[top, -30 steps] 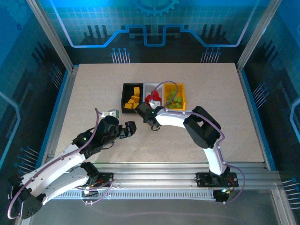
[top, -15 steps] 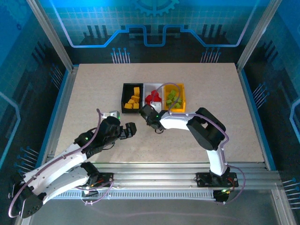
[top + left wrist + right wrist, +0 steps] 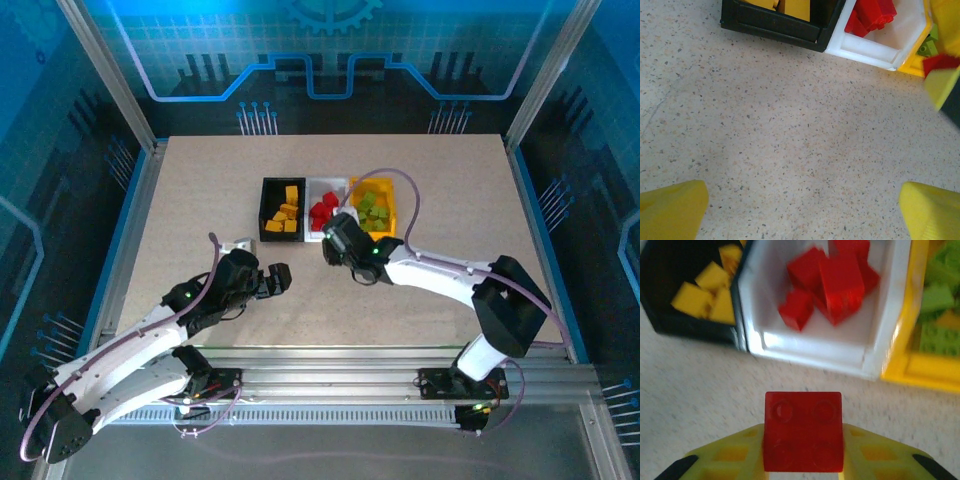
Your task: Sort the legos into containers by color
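One small red plastic brick (image 3: 803,430), pinched by the right gripper (image 3: 803,456), sits just short of the white rectangular plastic bin (image 3: 812,354) (dead ahead). Left gripper (image 3: 801,207), spread, hangs farther from that bin.

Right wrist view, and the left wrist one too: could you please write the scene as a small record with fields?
black bin: holds orange-yellow bricks
white bin: holds red bricks
yellow bin: holds lime green bricks
right jaws: shut on a single red brick, on the near side of the white bin
left jaws: open, empty, over bare table
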{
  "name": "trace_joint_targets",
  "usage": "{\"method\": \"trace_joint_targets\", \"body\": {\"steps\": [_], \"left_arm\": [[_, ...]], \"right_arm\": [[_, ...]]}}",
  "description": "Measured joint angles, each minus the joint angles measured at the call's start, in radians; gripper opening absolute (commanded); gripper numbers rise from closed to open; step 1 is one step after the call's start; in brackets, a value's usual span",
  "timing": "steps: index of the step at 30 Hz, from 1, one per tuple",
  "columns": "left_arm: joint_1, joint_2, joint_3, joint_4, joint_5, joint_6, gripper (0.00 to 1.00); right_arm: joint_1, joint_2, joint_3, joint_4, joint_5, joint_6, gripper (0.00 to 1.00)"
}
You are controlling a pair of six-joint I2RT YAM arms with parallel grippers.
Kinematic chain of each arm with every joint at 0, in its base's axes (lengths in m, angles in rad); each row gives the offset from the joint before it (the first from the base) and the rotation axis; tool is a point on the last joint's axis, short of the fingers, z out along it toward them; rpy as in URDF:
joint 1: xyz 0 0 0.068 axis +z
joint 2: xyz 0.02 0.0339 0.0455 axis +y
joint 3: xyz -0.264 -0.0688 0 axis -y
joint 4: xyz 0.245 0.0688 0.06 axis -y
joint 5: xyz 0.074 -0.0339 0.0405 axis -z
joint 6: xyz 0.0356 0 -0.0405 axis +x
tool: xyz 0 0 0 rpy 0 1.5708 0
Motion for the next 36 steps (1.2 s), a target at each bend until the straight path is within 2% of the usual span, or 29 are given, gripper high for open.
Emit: {"method": "trace_joint_targets", "body": {"steps": [7, 14, 19, 23, 27, 33, 35, 36], "left_arm": [[0.003, 0.0, 0.0, -0.001, 0.0, 0.0, 0.99], [0.008, 0.026, 0.002, -0.004, 0.001, 0.0, 0.99], [0.009, 0.034, 0.002, -0.008, 0.0, 0.0, 0.99], [0.009, 0.043, 0.011, -0.01, 0.0, 0.0, 0.99], [0.009, 0.057, 0.042, -0.018, -0.023, 0.004, 0.99], [0.015, 0.084, 0.079, 0.032, -0.128, 0.047, 0.99], [0.03, 0.105, 0.079, 0.079, -0.172, 0.087, 0.99], [0.041, 0.119, 0.079, 0.108, -0.198, 0.112, 0.99]], "right_arm": [[-0.135, 0.183, 0.322, -0.098, -0.078, -0.06, 0.38], [-0.19, 0.393, 0.565, -0.216, -0.138, -0.093, 0.42], [-0.195, 0.485, 0.696, -0.268, -0.185, -0.114, 0.54], [-0.198, 0.491, 0.716, -0.277, -0.205, -0.112, 0.62], [-0.201, 0.423, 0.623, -0.217, -0.22, -0.116, 0.68], [-0.204, 0.078, 0.306, -0.074, -0.224, -0.143, 0.74], [-0.205, -0.039, 0.227, -0.021, -0.209, -0.157, 0.81], [-0.206, -0.104, 0.182, 0.012, -0.197, -0.17, 1.0]]}}
